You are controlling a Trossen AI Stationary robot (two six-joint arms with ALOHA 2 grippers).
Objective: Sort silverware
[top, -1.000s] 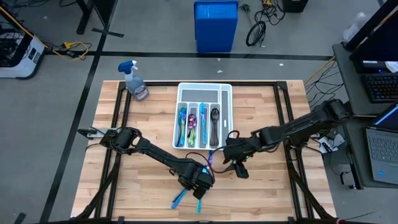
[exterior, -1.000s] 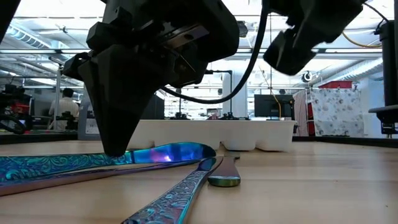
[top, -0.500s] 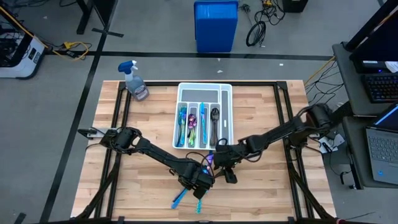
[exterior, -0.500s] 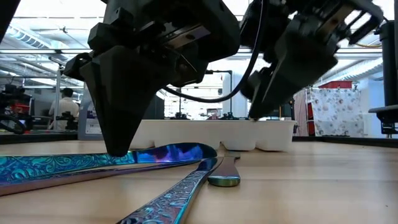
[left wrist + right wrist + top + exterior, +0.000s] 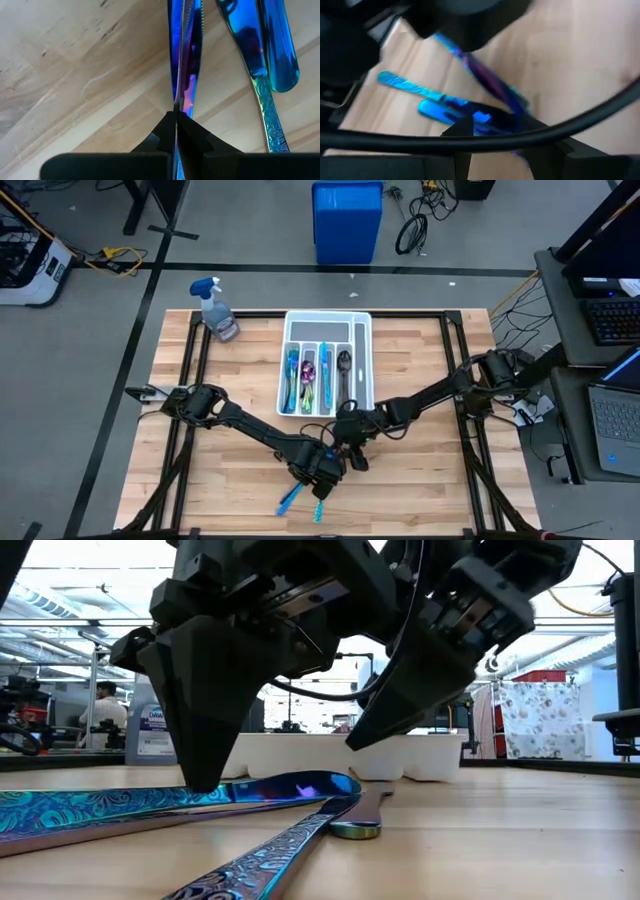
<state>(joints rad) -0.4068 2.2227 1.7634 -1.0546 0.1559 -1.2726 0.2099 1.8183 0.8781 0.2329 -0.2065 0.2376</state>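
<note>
Fingers [image 5: 167, 135] of the left gripper [image 5: 318, 470] are being pressed together on the edge of an iridescent knife [image 5: 184, 60], a pinch shown in the left wrist view. The right gripper [image 5: 352, 452] is partly open; it is hanging just beside, near the white tray [image 5: 365, 360]. Three loose pieces are lying on the table [image 5: 430, 480] in the low view: all knives. Bare wood is being left open on both sides.
</note>
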